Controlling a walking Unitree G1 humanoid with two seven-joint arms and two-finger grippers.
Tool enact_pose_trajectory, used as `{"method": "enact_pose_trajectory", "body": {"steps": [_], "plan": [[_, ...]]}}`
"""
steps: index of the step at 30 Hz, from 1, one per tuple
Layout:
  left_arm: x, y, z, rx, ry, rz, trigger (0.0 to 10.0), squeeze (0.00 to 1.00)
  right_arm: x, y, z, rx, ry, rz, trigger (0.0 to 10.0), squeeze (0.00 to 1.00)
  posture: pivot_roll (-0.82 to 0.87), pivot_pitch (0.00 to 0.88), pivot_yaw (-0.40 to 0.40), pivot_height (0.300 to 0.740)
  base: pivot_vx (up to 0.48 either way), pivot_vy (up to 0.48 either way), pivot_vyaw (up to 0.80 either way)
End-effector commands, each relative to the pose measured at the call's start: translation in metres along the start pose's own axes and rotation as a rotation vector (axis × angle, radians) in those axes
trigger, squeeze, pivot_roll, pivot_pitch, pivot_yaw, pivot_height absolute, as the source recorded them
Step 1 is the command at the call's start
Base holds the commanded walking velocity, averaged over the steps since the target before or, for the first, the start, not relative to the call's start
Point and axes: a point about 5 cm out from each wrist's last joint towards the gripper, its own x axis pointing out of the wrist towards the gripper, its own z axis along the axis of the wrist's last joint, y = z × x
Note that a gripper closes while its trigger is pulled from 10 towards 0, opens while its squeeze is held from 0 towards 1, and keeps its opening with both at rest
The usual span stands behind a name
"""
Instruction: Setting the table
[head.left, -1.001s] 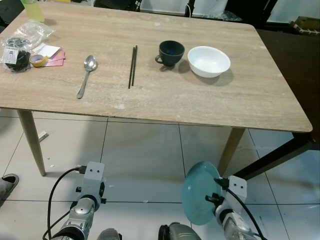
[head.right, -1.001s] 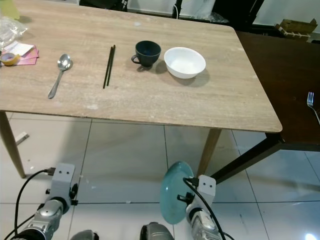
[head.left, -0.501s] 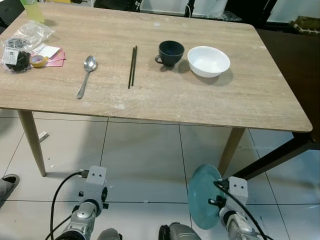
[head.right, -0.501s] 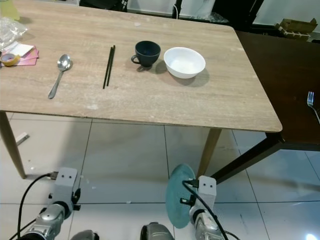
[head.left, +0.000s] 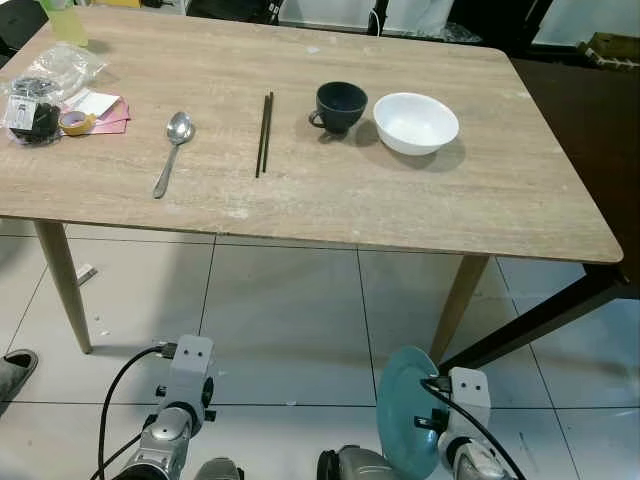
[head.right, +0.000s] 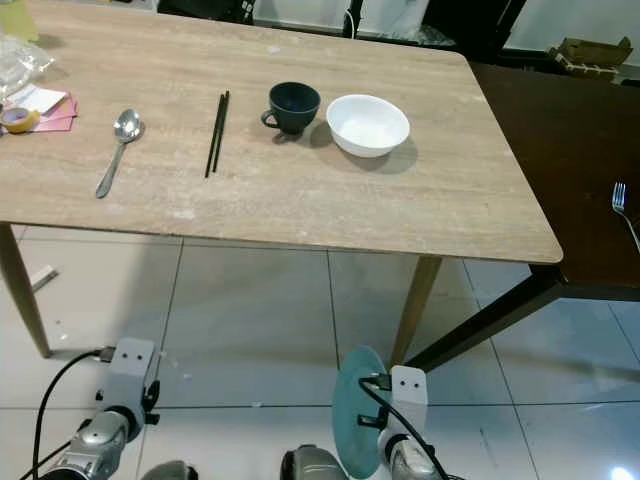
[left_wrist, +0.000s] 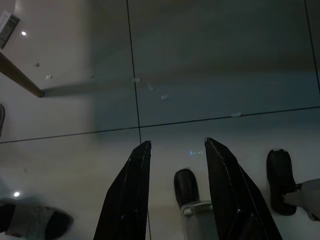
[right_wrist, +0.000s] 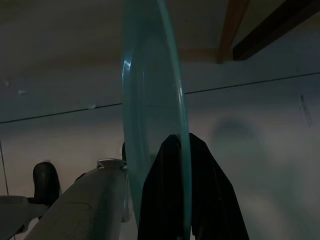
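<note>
Plate (right_wrist: 150, 125) looked glassy, slick, breakable; your right tool (right_wrist: 177, 150) pinched its rim edge-on below the worktop (head.left: 400, 215). Left tool (left_wrist: 175, 165) hung spread.

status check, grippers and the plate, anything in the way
Right gripper shut on teal plate, held on edge below table height. Left gripper open, idle. Nothing blocking.

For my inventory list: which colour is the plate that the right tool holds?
Pale teal plate, clearest in the left eye view.

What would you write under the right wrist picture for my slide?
Right gripper pinches the rim of a teal plate held on edge above the floor.
</note>
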Motion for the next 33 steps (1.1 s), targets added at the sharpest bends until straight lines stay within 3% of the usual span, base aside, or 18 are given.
{"method": "enact_pose_trajectory", "body": {"steps": [1,25,33], "plan": [[-0.0026,-0.0044,-0.0101,0.001,0.037,-0.011,10.0,0.00,-0.0021,-0.0038,-0.0058,-0.014,0.020,-0.012,10.0,0.00,0.08,0.066,-0.038,0.740,0.000,0.000,0.00],[-0.0064,-0.0062,-0.0198,-0.019,0.058,-0.016,10.0,0.00,-0.0032,-0.0054,-0.0080,-0.034,0.028,0.010,10.0,0.00,0.08,0.069,-0.060,0.740,0.000,0.000,0.00],[-0.0052,-0.0082,-0.0161,-0.012,0.045,-0.025,10.0,0.00,-0.0034,-0.0063,-0.0081,-0.024,0.028,0.013,10.0,0.00,0.08,0.066,-0.058,0.740,0.000,0.000,-0.80]]}}
